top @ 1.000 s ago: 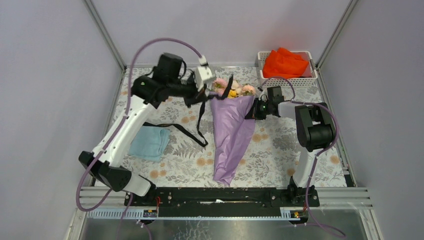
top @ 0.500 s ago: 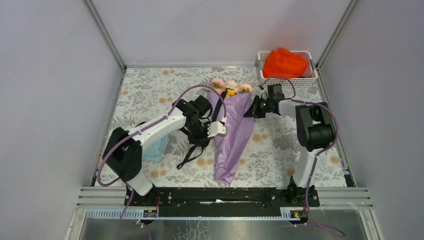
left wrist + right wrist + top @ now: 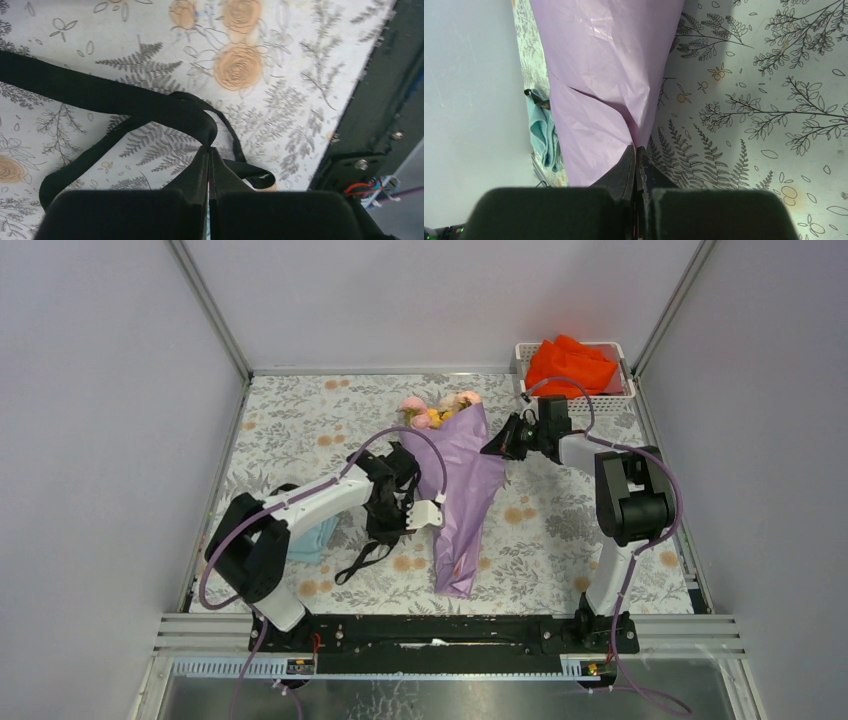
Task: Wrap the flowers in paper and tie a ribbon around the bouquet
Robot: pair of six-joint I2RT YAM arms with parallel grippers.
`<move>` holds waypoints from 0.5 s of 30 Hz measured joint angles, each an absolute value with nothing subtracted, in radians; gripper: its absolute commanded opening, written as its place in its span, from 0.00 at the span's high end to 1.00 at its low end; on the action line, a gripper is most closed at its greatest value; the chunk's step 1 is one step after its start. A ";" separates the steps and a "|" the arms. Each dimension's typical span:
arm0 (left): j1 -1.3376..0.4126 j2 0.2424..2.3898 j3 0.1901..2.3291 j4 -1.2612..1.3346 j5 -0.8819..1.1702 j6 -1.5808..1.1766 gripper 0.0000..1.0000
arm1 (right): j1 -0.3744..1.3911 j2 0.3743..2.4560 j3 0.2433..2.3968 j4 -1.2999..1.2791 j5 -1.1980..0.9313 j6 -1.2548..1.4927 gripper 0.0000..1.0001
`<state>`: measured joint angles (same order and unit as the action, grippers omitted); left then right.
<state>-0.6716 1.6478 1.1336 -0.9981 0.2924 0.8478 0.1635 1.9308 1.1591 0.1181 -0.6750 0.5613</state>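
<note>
Cream flower-printed worktop (image 3: 560,540) carries the bouquet (image 3: 462,490), lying lengthwise with roses (image 3: 432,410) at the far end and its tip toward the arms. Black ribbon (image 3: 125,97) trails just left of it. The left gripper (image 3: 208,150), the nearer one, pinches a loop of ribbon beside the bouquet's middle; I'd say it must cross rightward over that long axis. The right gripper (image 3: 635,150) pinches the paper (image 3: 604,60) edge.

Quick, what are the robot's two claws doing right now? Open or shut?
The left gripper is shut, pinching the black ribbon.
The right gripper is shut, pinching the purple paper at its edge.
</note>
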 measured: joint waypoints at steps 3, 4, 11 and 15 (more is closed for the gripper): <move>-0.688 1.608 1.145 -1.054 0.320 0.853 0.97 | 0.163 1.931 1.159 0.130 -0.675 0.593 1.00; -0.702 1.596 1.149 -1.063 0.329 0.853 0.97 | 0.163 1.931 1.159 0.138 -0.675 0.605 1.00; -0.970 1.583 1.166 -1.078 0.356 0.852 0.98 | 0.173 1.943 1.159 0.188 -0.645 0.670 1.00; -1.130 1.686 1.263 -1.078 0.357 0.848 0.91 | 0.194 1.960 1.161 0.192 -0.609 0.682 1.00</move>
<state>-1.1297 1.6863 1.2629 -1.0782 0.3569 0.8482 0.1944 1.9598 1.1610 0.1925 -0.6090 0.6823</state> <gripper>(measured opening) 0.047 0.011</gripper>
